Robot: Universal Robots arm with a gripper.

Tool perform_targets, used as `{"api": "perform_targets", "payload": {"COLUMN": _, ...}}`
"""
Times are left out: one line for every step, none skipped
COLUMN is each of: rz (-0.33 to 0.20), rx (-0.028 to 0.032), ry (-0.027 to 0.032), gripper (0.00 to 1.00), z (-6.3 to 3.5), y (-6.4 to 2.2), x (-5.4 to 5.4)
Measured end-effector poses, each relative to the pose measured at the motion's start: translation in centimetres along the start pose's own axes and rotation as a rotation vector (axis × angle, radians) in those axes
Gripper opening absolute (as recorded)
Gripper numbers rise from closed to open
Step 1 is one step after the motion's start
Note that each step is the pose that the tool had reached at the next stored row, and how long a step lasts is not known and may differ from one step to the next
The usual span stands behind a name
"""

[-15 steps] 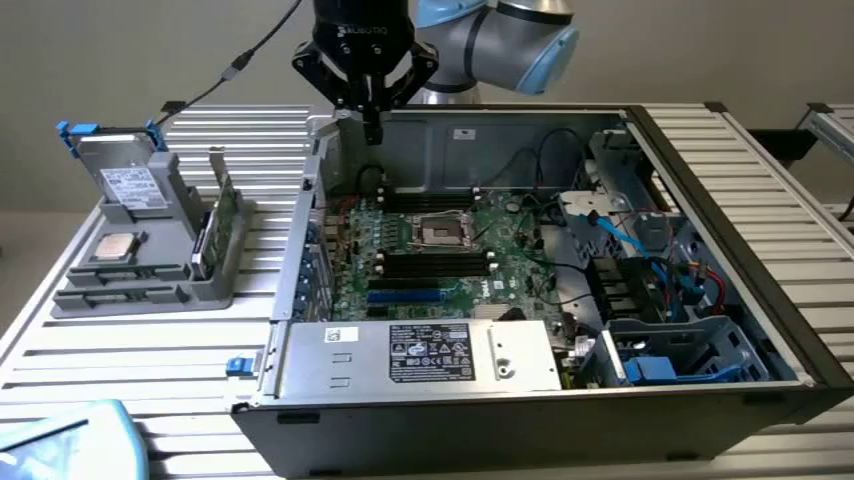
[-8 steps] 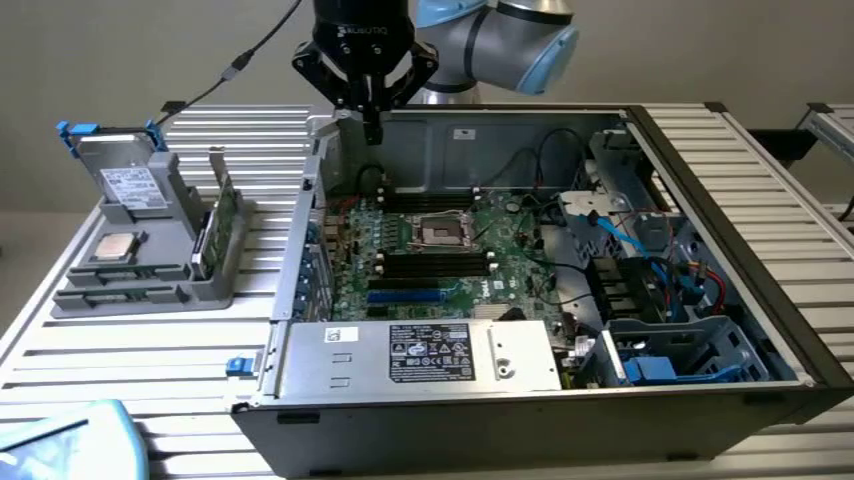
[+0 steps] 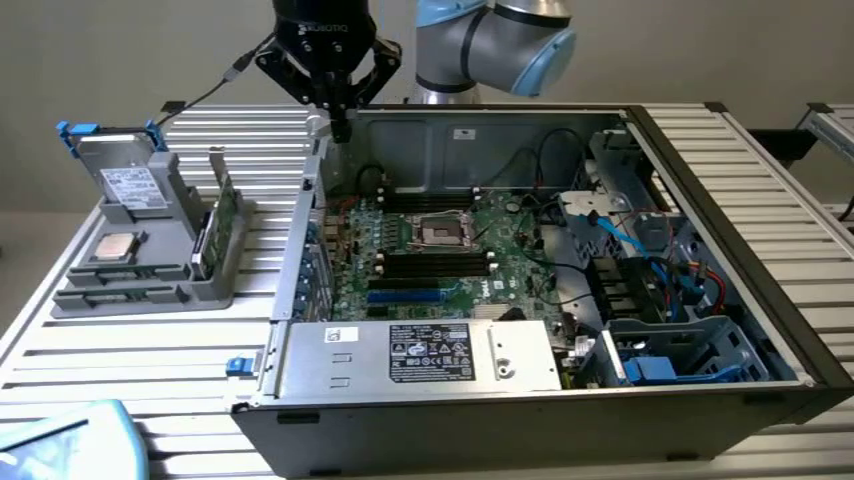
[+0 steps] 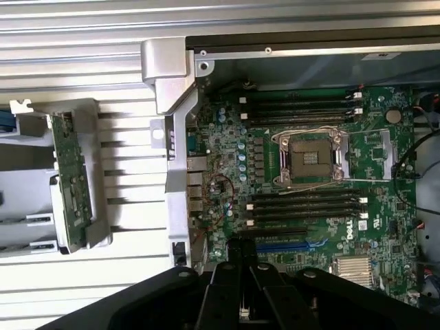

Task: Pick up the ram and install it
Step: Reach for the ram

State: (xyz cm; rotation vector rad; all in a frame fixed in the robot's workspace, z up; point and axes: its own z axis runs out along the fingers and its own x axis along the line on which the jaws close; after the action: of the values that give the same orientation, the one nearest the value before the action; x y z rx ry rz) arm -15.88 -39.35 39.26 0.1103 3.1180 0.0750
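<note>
My gripper hangs over the back left corner of the open computer case, fingers pointing down and pressed together with nothing visible between them. In the wrist view the gripper sits above the motherboard, near its blue slot. What looks like the ram, a thin dark stick, stands on edge in the grey holder on the exterior view's left, well away from the gripper. Beside it stands the green card with a metal bracket, also the green card. Black memory slots flank the CPU socket.
The holder also carries a hard drive and a CPU chip. The case's left wall separates holder from motherboard. A power supply fills the case front, and cables and drive bays crowd its right side. A pale blue object lies front left.
</note>
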Motion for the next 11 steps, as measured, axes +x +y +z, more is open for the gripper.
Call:
{"api": "perform_targets", "payload": {"rz": 0.0, "rx": 0.0, "ry": -0.0002, "gripper": 0.1, "z": 0.0, "y": 0.03, "x": 0.4}}
{"api": "perform_targets", "payload": {"rz": 0.0, "rx": 0.0, "ry": -0.0003, "gripper": 0.1, "z": -0.01, "y": 0.06, "x": 0.9}}
{"api": "perform_targets", "payload": {"rz": 0.0, "rx": 0.0, "ry": -0.0004, "gripper": 0.1, "z": -0.01, "y": 0.08, "x": 1.4}}
{"api": "perform_targets", "payload": {"rz": 0.0, "rx": 0.0, "ry": -0.0003, "gripper": 0.1, "z": -0.01, "y": 0.11, "x": 1.8}}
{"api": "perform_targets", "payload": {"rz": 0.0, "rx": 0.0, "ry": -0.0003, "gripper": 0.1, "z": -0.02, "y": 0.13, "x": 2.3}}
{"api": "perform_targets", "payload": {"rz": 0.0, "rx": 0.0, "ry": -0.0004, "gripper": 0.1, "z": -0.02, "y": 0.15, "x": 2.7}}
{"api": "perform_targets", "payload": {"rz": 0.0, "rx": 0.0, "ry": -0.0004, "gripper": 0.1, "z": -0.02, "y": 0.17, "x": 3.2}}
{"api": "perform_targets", "payload": {"rz": 0.0, "rx": 0.0, "ry": -0.0004, "gripper": 0.1, "z": -0.02, "y": 0.19, "x": 3.6}}
{"api": "perform_targets", "payload": {"rz": 0.0, "rx": -0.0001, "ry": -0.0004, "gripper": 0.1, "z": 0.0, "y": 0.21, "x": 4.1}}
{"api": "perform_targets", "payload": {"rz": 0.0, "rx": 0.0, "ry": -0.0004, "gripper": 0.1, "z": 0.01, "y": 0.22, "x": 4.5}}
{"api": "perform_targets", "payload": {"rz": 0.0, "rx": 0.0, "ry": -0.0004, "gripper": 0.1, "z": 0.03, "y": 0.23, "x": 5.0}}
